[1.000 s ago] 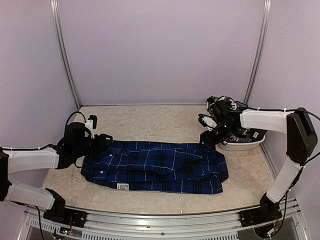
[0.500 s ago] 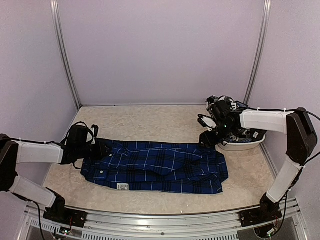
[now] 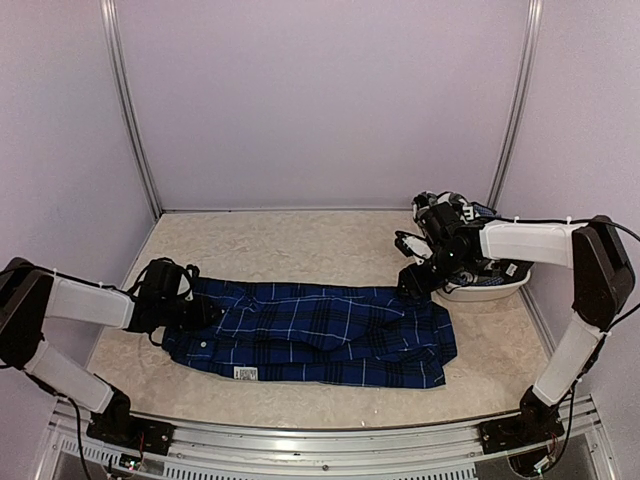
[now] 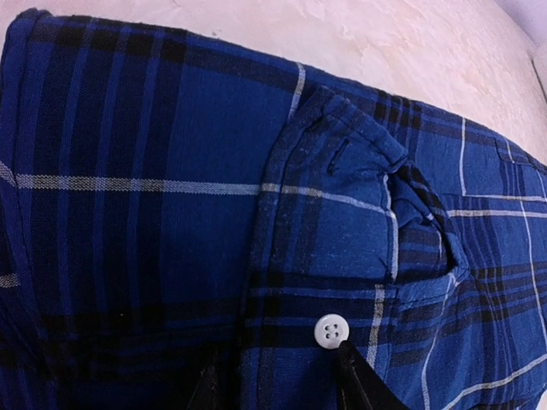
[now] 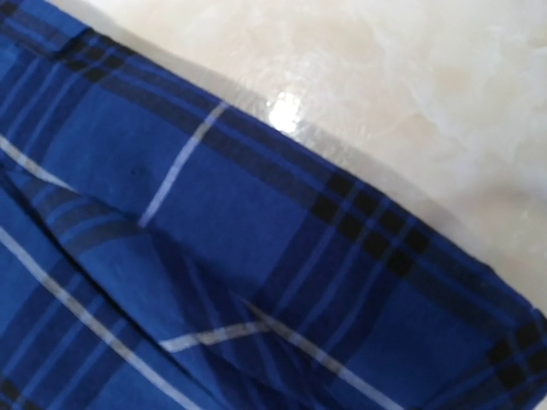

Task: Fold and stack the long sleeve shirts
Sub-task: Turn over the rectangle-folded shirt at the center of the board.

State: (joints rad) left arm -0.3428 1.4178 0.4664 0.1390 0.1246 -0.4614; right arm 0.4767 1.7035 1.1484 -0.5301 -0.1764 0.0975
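Left claw (image 3: 197, 310) is sitting on the collar end of your blue plaid shirt (image 3: 320, 335). Its fingertips (image 4: 355, 382) are standing narrowly apart astride the button strip, one right beside a white button (image 4: 331, 330), and you can't tell whether they're pinching cloth. That shirt is lying flat across the near middle of the table (image 3: 300, 240). Your right claw (image 3: 412, 281) is hovering at its far right corner, just left of a white tub (image 3: 495, 292), opening impossible to tell.

Matt woven cloth shirt (image 3: 310, 335) on a glossy, smooth table (image 3: 300, 245).
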